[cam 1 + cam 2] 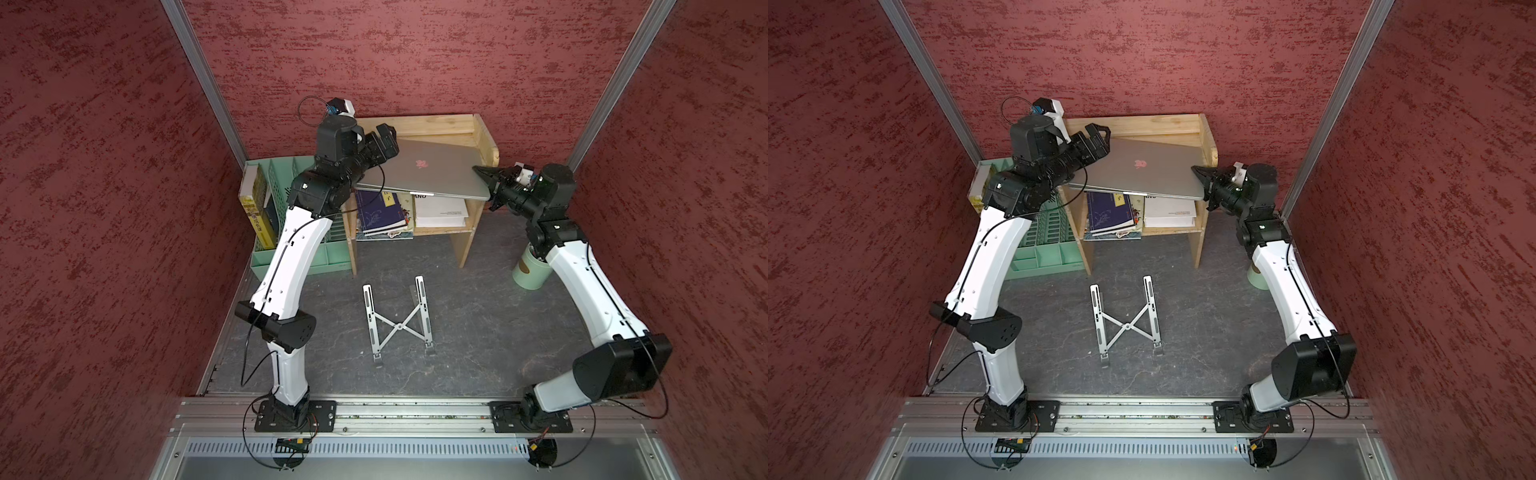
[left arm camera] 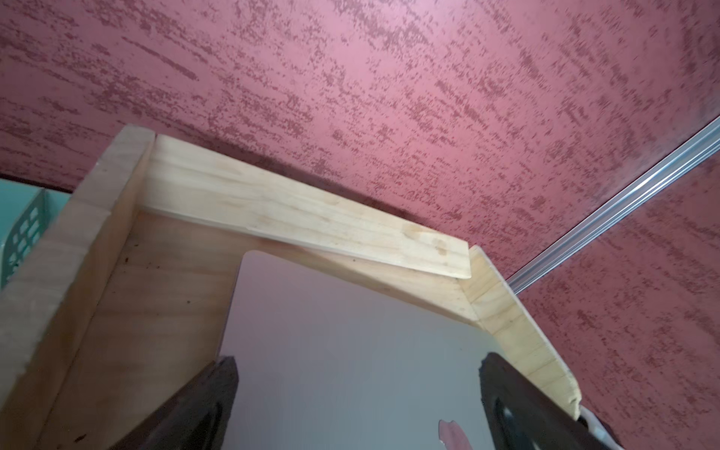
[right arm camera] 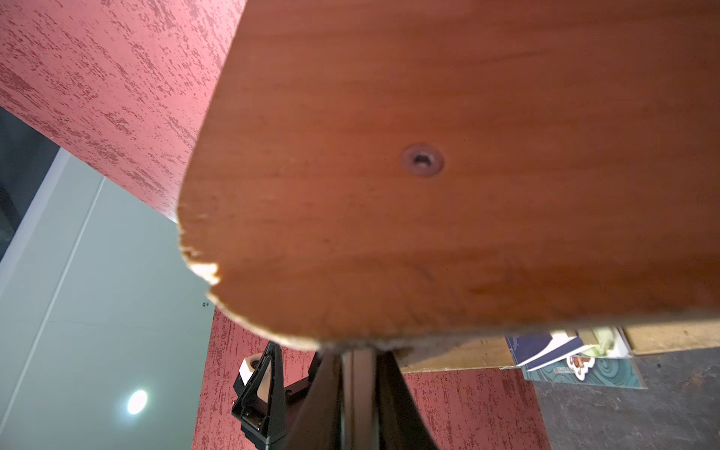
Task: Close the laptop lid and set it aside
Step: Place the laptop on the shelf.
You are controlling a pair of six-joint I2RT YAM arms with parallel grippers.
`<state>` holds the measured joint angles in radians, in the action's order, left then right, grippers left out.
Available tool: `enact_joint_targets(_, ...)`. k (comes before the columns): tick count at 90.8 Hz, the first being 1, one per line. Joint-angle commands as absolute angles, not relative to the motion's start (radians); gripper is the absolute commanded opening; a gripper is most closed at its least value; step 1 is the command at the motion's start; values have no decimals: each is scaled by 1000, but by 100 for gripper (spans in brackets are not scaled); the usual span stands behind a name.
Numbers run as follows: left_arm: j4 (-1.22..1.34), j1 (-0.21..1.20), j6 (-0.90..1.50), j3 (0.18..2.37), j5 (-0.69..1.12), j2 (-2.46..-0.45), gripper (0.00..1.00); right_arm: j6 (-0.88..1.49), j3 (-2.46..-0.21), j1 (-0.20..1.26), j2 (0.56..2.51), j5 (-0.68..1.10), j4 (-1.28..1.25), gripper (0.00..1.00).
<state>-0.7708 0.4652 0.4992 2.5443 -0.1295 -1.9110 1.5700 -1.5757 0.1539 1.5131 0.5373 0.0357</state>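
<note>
friend: where is the laptop (image 1: 424, 166)?

me: in the upper middle of both top views. it lies on top of the wooden shelf (image 1: 432, 124). it sits a bit crooked, and its front edge sticks out over the books (image 1: 382, 212) on the shelf below.

friend: is it closed?

me: yes. the laptop lid (image 2: 331, 311) lies flat down on the bottom half. you can see the little logo in the middle of it.

friend: what is your left gripper (image 1: 384, 143) doing?

me: it is at the laptop's far left corner, upper middle of the frame. its fingers (image 2: 202, 409) are spread as wide as they go. in my left wrist view the grey lid shows between them. it has hold of nothing.

friend: and your right gripper (image 1: 484, 172)?

me: it is at the laptop's right edge, right of the middle of the frame. its fingers are pressed nearly together into one point. the point is right at the edge of the laptop. it most likely has hold of that edge.

friend: what else is there?

me: a silver stand (image 1: 399, 320) lies on the dark bench (image 1: 478, 332), in the middle of the frame, well apart from the laptop. a green rack (image 1: 332, 253) stands just left of the shelf.
</note>
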Motion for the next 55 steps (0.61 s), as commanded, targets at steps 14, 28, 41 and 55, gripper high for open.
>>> enact_joint_targets(14,-814,519,400,2553,-216,-1859,100,1558,-1592,169,1496,564,-107,0)
enact_joint_targets(28,-771,517,359,2550,-202,-1839,100,1555,-1598,162,1495,553,-92,0)
enact_joint_targets(41,-750,557,291,2599,-106,-1820,100,1557,-1642,166,1519,535,-83,0)
enact_joint_targets(55,-883,664,193,2614,38,-1754,100,1537,-1714,187,1560,516,-41,0)
